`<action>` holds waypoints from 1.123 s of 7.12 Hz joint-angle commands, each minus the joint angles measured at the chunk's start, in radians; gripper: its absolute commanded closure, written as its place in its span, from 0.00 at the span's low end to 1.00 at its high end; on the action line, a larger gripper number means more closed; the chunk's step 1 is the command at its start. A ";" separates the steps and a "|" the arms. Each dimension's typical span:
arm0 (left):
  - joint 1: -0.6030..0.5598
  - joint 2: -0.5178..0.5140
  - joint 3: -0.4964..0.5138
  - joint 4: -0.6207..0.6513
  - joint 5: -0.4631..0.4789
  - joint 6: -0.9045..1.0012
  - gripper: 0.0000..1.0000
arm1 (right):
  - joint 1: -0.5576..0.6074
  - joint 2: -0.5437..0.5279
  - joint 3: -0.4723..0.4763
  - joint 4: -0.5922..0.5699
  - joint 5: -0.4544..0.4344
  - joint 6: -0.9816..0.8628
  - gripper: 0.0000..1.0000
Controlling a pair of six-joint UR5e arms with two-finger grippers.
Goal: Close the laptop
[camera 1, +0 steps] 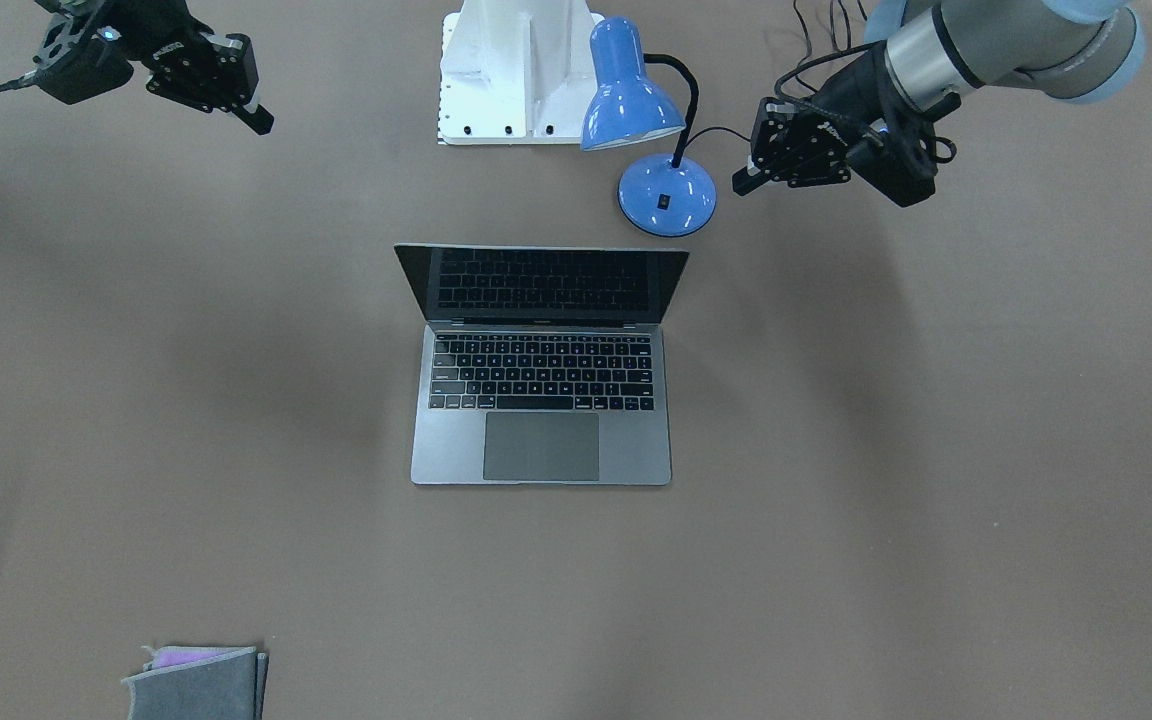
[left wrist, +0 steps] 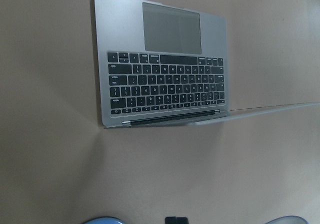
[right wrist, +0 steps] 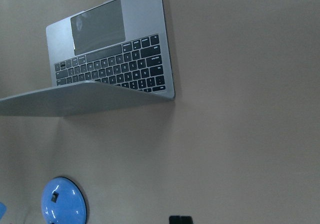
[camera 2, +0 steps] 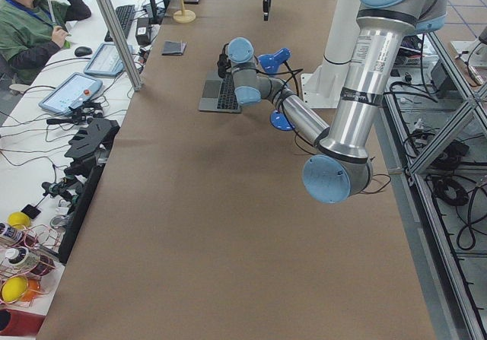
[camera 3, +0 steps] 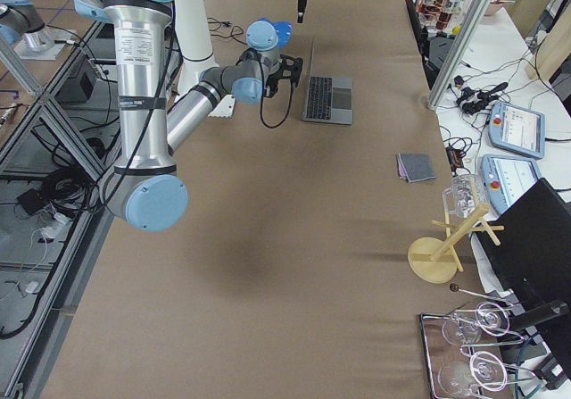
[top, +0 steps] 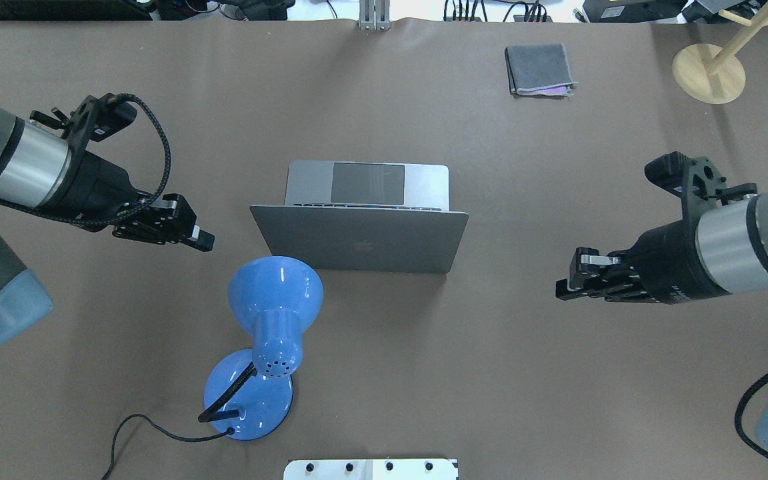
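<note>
Laptop (top: pixel 359 243) open; between left hand (top: pixel 203 239), right hand (top: pixel 561 288)

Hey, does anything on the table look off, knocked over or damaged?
Nothing stands out. The laptop sits open and square on the table, with no visible damage. The blue lamp stands upright behind its lid, not touching it. The folded grey cloth lies flat near the table's edge.

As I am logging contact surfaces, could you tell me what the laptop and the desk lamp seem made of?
The laptop: probably metal, matte grey with an even sheen; its black keys look plastic. The desk lamp: likely painted metal, possibly plastic; glossy blue with sharp highlights.
</note>
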 commanded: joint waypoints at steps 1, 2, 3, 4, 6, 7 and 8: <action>0.013 -0.041 0.048 0.001 0.000 -0.020 1.00 | -0.122 0.177 -0.025 -0.155 -0.146 0.063 1.00; 0.013 -0.072 0.084 0.001 0.000 -0.020 1.00 | -0.167 0.222 -0.051 -0.168 -0.208 0.083 1.00; 0.013 -0.099 0.114 0.003 0.000 -0.020 1.00 | -0.181 0.240 -0.069 -0.168 -0.213 0.100 1.00; 0.019 -0.116 0.126 0.004 0.000 -0.020 1.00 | -0.192 0.260 -0.101 -0.168 -0.246 0.098 1.00; 0.025 -0.136 0.151 0.004 0.002 -0.020 1.00 | -0.165 0.332 -0.186 -0.168 -0.257 0.098 1.00; 0.025 -0.142 0.157 0.004 0.008 -0.020 1.00 | -0.136 0.351 -0.232 -0.168 -0.256 0.088 1.00; 0.025 -0.148 0.160 0.006 0.018 -0.020 1.00 | -0.120 0.354 -0.246 -0.166 -0.256 0.085 1.00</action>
